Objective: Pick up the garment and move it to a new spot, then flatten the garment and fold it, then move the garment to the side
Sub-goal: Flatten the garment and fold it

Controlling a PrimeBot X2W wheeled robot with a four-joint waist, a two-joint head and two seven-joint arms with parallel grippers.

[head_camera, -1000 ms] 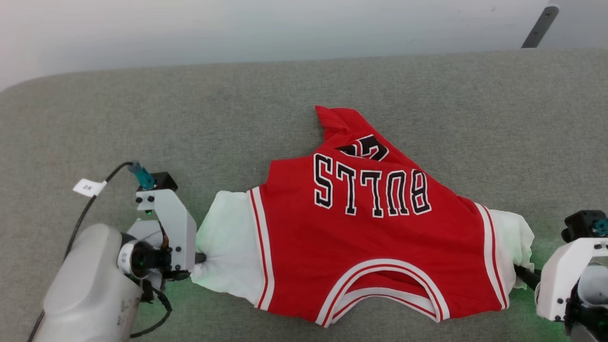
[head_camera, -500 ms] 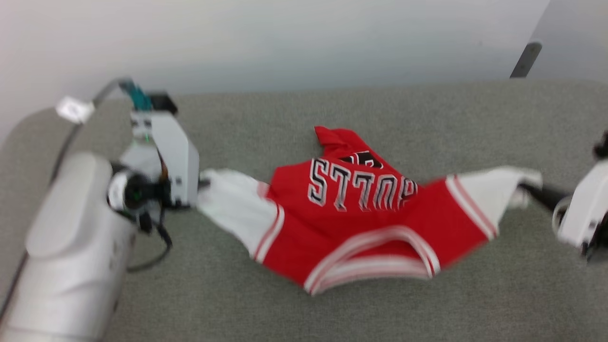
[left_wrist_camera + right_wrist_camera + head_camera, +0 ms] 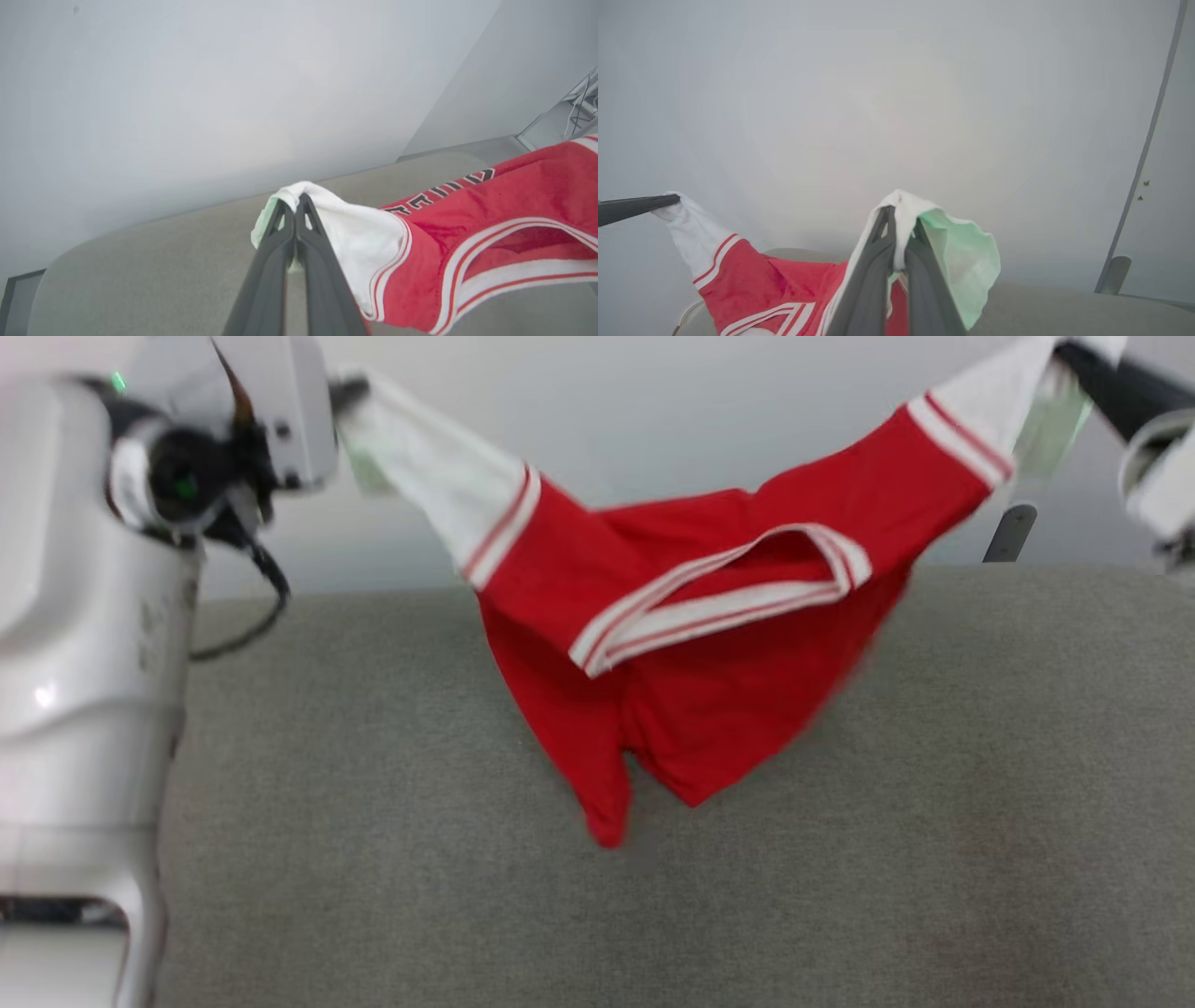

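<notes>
The garment (image 3: 709,644), a red jersey with white sleeves and striped trim, hangs in the air above the grey cushioned surface (image 3: 653,896), stretched between both arms. My left gripper (image 3: 347,394) at the upper left is shut on the end of one white sleeve (image 3: 345,228). At the upper right my right gripper (image 3: 1064,350) is shut on the other white sleeve (image 3: 952,242). The red body sags in the middle, its lowest corner (image 3: 607,821) close to the surface. Black lettering (image 3: 444,191) shows in the left wrist view.
A pale wall (image 3: 653,420) stands behind the grey surface. A grey post (image 3: 1008,532) rises at the back right. My bulky white left arm (image 3: 75,709) takes up the left edge of the head view.
Both grippers rose with the sleeves, lifting the garment off the surface so it now hangs between them. The head camera also tilted up.
</notes>
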